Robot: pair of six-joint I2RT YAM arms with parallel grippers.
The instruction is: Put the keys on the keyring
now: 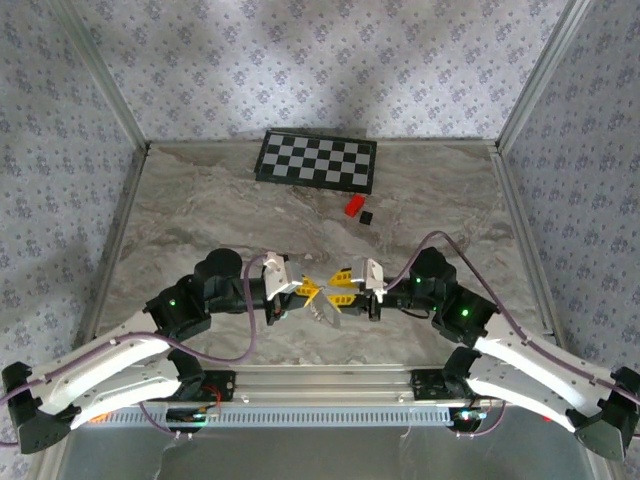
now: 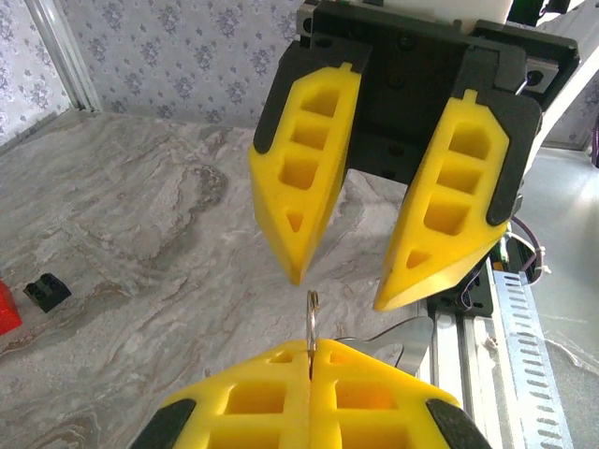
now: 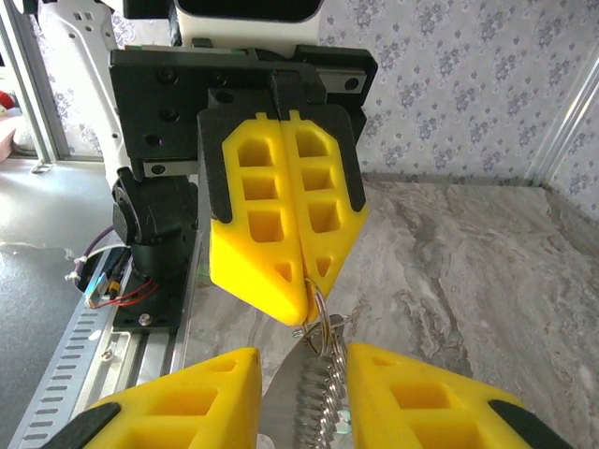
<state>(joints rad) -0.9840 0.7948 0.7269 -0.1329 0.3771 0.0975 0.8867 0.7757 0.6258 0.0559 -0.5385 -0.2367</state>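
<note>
Left end effector point(image 2: 309, 354) pinches keyring point(image 2: 312, 309); right end effector point(image 2: 339, 292) stands part-open.

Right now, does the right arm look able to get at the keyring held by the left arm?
Probably yes. The left gripper, jaws shut, pinches the keyring; the right gripper faces it close by, jaws apart, holding nothing yet.
</note>
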